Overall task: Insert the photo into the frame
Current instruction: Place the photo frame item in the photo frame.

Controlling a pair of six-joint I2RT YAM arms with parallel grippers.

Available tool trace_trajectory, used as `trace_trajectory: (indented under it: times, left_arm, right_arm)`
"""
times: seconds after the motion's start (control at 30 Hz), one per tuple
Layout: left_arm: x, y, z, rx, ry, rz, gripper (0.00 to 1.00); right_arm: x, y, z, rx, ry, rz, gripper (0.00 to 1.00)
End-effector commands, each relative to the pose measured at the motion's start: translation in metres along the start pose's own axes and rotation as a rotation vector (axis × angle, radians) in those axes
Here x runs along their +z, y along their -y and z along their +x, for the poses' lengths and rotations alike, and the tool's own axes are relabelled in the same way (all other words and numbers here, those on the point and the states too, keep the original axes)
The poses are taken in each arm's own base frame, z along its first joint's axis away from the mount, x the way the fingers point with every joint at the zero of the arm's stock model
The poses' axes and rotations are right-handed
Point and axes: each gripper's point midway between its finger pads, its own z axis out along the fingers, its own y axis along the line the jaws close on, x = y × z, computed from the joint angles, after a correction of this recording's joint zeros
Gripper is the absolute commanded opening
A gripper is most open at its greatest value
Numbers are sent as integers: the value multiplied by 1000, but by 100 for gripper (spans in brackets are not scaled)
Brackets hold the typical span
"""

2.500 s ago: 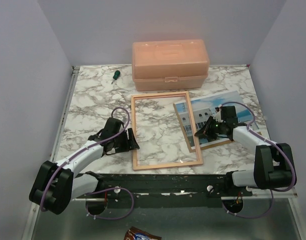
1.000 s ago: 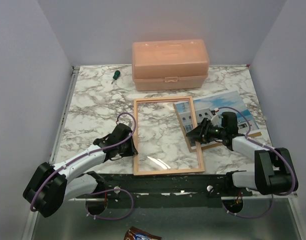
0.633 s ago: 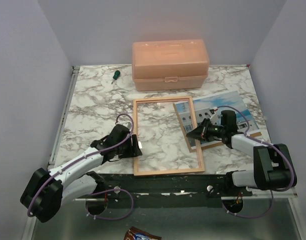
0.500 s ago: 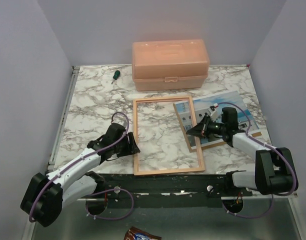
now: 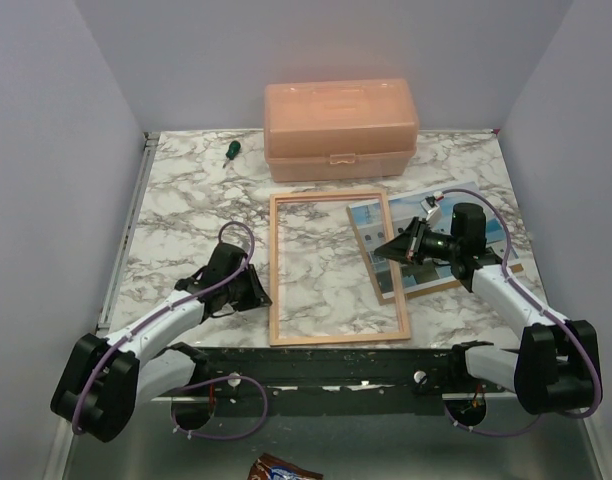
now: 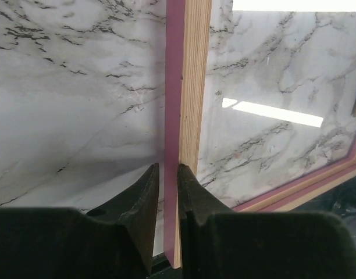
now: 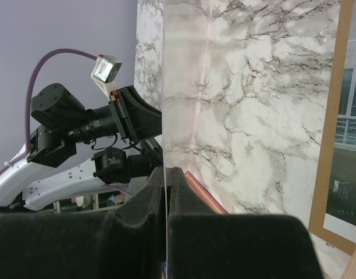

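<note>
Near the bench's front edge the frame is judged mid-positioning, left pincer narrowly apart over its left rail, right pincer closed beside the photo toward the right edge; lifting the clear sheet out of the frame is needed next.

Right wrist cam here: my tool has both black fingers pressed flat together. A thin straight edge runs up from the seam between them. It looks like a clear sheet, but I honestly can't tell. Most of the shot is the marble desk. A bit of the pink frame pokes out just right of the fingertips. At the far right edge sits the photo, bordered by a brown board. On the left, my left arm and its purple cable sit against the lilac wall.
</note>
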Motion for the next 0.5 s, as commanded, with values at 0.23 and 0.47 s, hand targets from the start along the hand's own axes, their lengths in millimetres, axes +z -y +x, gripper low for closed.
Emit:
trace_trajectory:
  times: [0.23,0.47]
  left_arm:
    - [7,-22,11,6,-44,-76,11]
    - [8,-24,12,9,-48,-86,10]
  right_arm:
    - [6,-26,2,-8,-24,-69,1]
    - [12,-41,4,-10,-34,-98,1]
